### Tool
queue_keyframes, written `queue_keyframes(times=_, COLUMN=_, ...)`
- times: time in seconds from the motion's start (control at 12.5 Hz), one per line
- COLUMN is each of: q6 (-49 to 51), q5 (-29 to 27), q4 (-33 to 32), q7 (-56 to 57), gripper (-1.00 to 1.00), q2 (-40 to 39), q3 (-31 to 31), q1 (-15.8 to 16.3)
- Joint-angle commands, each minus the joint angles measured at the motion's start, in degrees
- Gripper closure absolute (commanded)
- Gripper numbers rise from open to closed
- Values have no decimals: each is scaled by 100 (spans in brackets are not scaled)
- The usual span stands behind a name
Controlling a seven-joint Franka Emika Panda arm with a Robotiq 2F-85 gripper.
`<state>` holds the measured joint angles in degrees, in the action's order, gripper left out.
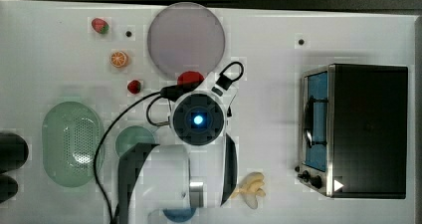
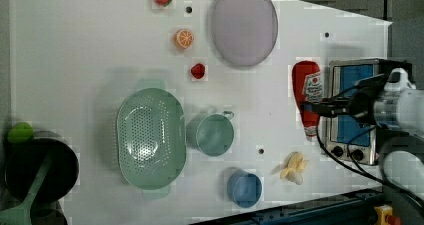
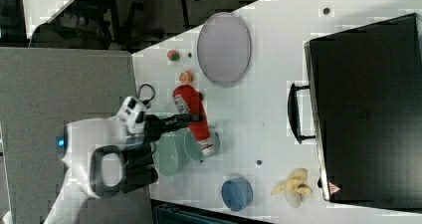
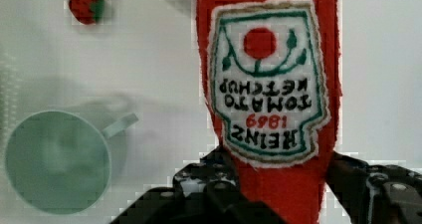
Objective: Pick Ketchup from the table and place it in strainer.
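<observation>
End effector (image 4: 278, 194) is clamped on the ketchup (image 4: 268, 84), fingers either side of the bottle's narrow end, label facing the wrist camera. In the left view the ketchup (image 2: 307, 97) is held between plate (image 2: 243, 25) and oven (image 2: 352, 110), well apart from the strainer (image 2: 150, 137). Green cup (image 2: 214, 134) stands just beside the strainer.

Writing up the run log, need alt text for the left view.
The robot gripper holds the red Ketchup bottle near a toaster oven. Toward the left view's left, the mint strainer sits empty beside a green cup; a grey-lilac plate lies further up.
</observation>
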<state>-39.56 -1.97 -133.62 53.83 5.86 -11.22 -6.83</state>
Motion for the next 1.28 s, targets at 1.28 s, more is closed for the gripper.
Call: queue_keyframes(times=1.28, q6=-1481, q5=-233, q4=375, q7=-4958, gripper=-9, q2=-1276, q3=-2979, q1=448)
